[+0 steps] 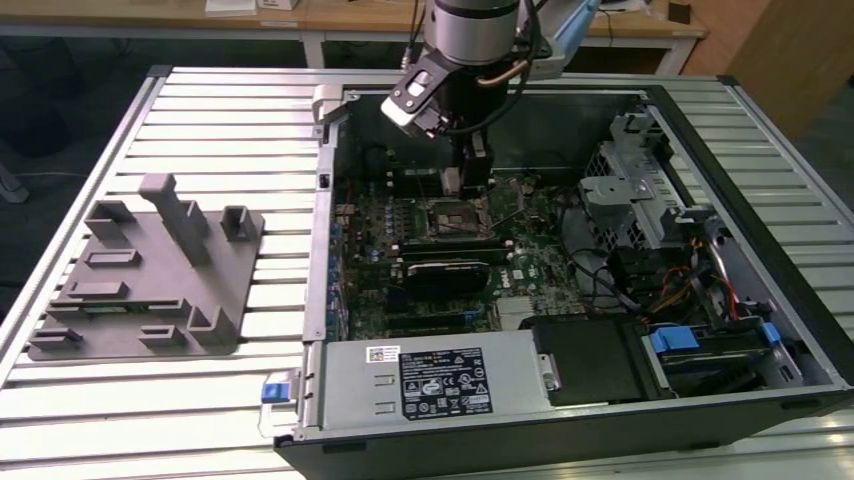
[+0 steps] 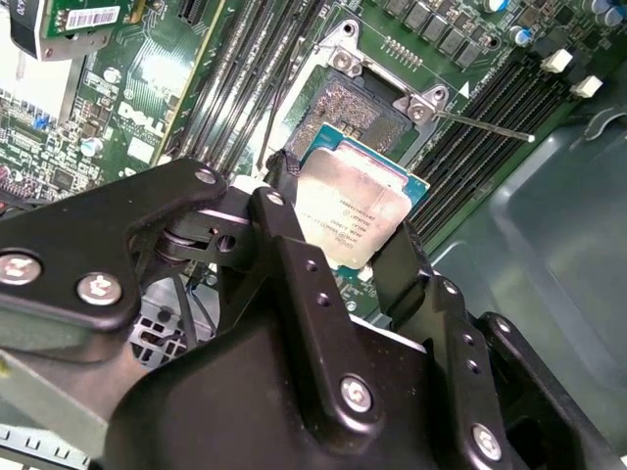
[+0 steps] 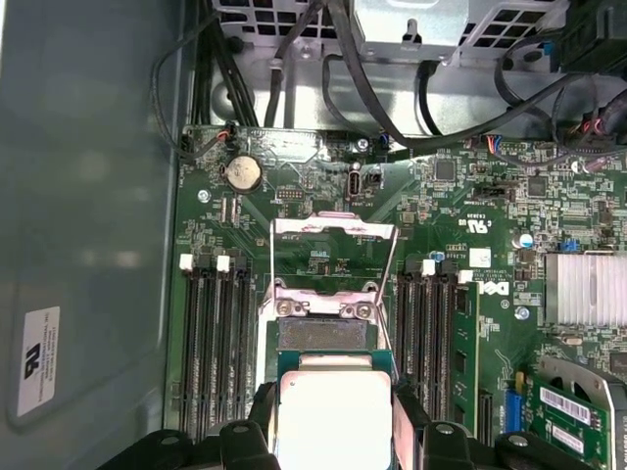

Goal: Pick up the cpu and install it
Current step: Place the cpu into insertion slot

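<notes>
The arm is reaching down into an open computer case (image 1: 747,150) that is lying on its side on a slatted metal table (image 1: 200,120). In the exterior view the gripper (image 1: 467,185) is hanging over the far middle of the motherboard, right above the socket (image 1: 447,215).

In both wrist views the black fingers (image 2: 284,196) are clamping the cpu (image 2: 355,208) by two opposite edges, its silver top facing the camera. The cpu (image 3: 333,416) is sitting partly over the near edge of the open socket (image 3: 323,335), whose contact field is showing bare beyond it. It is probably hovering just above the socket rather than resting in it, though the angle is making that hard to judge.

The socket's metal load plate (image 3: 333,257) is standing flipped open on the far side, and its thin lever (image 2: 480,124) is sticking out to one side. Memory slots (image 3: 216,338) are running along both sides of the socket.

At the exterior view's left, well apart from the case, a grey fixture tray (image 1: 134,300) is lying flat on the table.
</notes>
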Available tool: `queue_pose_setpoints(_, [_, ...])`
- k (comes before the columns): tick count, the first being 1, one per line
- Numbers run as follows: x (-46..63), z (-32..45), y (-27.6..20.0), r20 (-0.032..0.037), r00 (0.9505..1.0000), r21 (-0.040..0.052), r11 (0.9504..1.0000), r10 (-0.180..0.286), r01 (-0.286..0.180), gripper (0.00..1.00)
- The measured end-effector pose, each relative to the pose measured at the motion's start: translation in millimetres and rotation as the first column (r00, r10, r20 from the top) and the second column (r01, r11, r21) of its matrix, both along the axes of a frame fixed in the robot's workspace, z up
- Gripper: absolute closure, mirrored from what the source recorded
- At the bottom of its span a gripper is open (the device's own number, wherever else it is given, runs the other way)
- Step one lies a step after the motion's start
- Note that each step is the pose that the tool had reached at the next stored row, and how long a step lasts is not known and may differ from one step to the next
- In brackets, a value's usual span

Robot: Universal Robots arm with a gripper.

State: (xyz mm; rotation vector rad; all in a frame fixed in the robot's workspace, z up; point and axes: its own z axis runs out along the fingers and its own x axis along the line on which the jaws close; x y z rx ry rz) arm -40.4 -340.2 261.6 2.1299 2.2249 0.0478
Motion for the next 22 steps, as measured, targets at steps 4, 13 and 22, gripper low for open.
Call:
queue_pose_setpoints(4, [0.0, -1.7, -0.6, -0.0001, 1.0000, -0.0002, 1.0000, 0.000, 0.000, 0.45])
queue_pose_setpoints(13, [0.0, -4.7, -2.3, 0.0000, 1.0000, -0.0001, 1.0000, 0.000, 0.000, 0.45])
queue_pose_setpoints(22, [0.0, -7.6, -3.8, -0.0001, 1.0000, -0.0002, 1.0000, 0.000, 0.000, 0.45])
